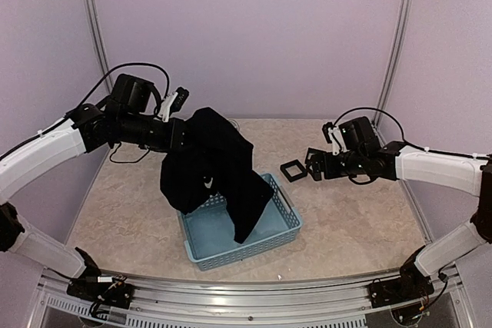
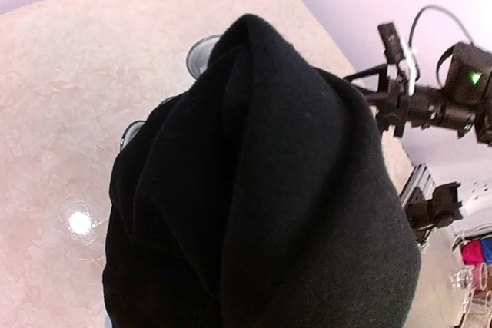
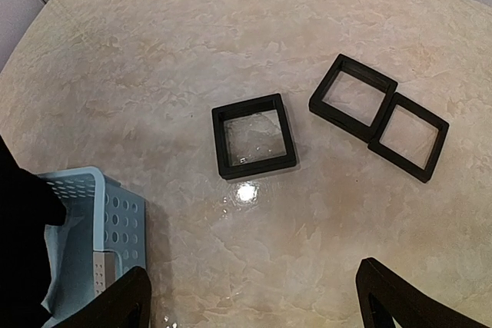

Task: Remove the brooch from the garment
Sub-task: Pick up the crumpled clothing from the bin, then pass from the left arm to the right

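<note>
Black and soft, the garment [image 1: 211,160] hangs in the air from our left hand [image 1: 183,134]. That hand is shut tight on a bunch of cloth at the top. The lower end of the garment droops into the light-blue basket [image 1: 286,228] on the worktop [image 1: 354,213]. From the left wrist we see only a big dark lump of folds, so that hand's fingers are hidden there.

Our right hand [image 1: 314,165] is wide open and holds nothing. It hovers low over the worktop, well apart from the garment, near some black square frames [image 3: 254,135].

We think this is the step of lifting the garment up so that the brooch can be found. The brooch is not off yet. A small white mark [image 1: 209,183] shows on the front of the cloth, about halfway down. It may be the brooch, but it is too small for us to be sure.

Next, we think the right hand has to come across to the hanging cloth. It must pinch just the brooch and not a fold of cloth. The left hand must hold firm so the garment does not swing or slip.

The garment looks plain, floppy and dark. It falls in long, deep folds and is narrower than the basket.
</note>
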Action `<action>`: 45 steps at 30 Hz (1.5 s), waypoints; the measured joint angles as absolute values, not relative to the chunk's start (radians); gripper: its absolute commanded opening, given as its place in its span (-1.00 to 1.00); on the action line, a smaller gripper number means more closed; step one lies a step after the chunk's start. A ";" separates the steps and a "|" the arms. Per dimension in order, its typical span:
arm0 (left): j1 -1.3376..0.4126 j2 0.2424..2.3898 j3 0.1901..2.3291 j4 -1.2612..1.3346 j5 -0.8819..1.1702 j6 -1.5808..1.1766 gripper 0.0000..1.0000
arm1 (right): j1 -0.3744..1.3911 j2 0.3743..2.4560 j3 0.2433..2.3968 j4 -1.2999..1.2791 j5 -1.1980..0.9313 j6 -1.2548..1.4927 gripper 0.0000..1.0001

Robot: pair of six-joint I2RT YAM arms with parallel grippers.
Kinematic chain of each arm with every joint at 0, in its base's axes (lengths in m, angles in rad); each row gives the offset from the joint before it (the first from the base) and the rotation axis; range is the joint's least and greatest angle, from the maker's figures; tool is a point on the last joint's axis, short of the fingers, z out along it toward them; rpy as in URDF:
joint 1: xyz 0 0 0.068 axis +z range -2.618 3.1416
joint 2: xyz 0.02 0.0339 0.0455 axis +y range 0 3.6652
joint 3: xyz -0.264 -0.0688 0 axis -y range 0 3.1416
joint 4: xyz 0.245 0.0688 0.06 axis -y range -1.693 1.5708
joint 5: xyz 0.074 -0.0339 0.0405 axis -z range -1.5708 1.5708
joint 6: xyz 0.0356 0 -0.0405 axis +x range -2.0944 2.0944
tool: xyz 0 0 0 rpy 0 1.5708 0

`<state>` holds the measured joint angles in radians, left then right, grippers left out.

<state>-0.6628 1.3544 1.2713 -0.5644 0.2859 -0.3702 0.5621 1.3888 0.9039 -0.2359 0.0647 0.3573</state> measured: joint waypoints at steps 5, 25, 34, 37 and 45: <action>-0.574 1.328 1.340 -0.570 0.364 -0.397 -1.00 | 0.575 1.403 0.904 -0.236 0.068 0.362 0.89; -0.657 1.589 1.727 -0.607 0.564 -0.385 -1.00 | 0.576 1.277 1.070 -0.194 -0.196 0.387 0.99; -0.635 1.697 1.729 -0.636 0.624 -0.366 -1.00 | 0.618 1.305 1.252 -0.166 -0.376 0.392 0.99; -0.645 1.707 1.730 -0.625 0.687 -0.364 -1.00 | 0.661 1.357 1.268 -0.169 -0.400 0.386 0.99; -0.667 1.736 1.760 -0.572 0.816 -0.363 -1.00 | 0.714 1.512 1.360 -0.215 -0.463 0.336 0.62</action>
<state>-0.6674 1.7359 1.7603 -0.5724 0.8162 -0.3630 0.7139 1.5116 1.3602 -0.2153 -0.4633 0.3355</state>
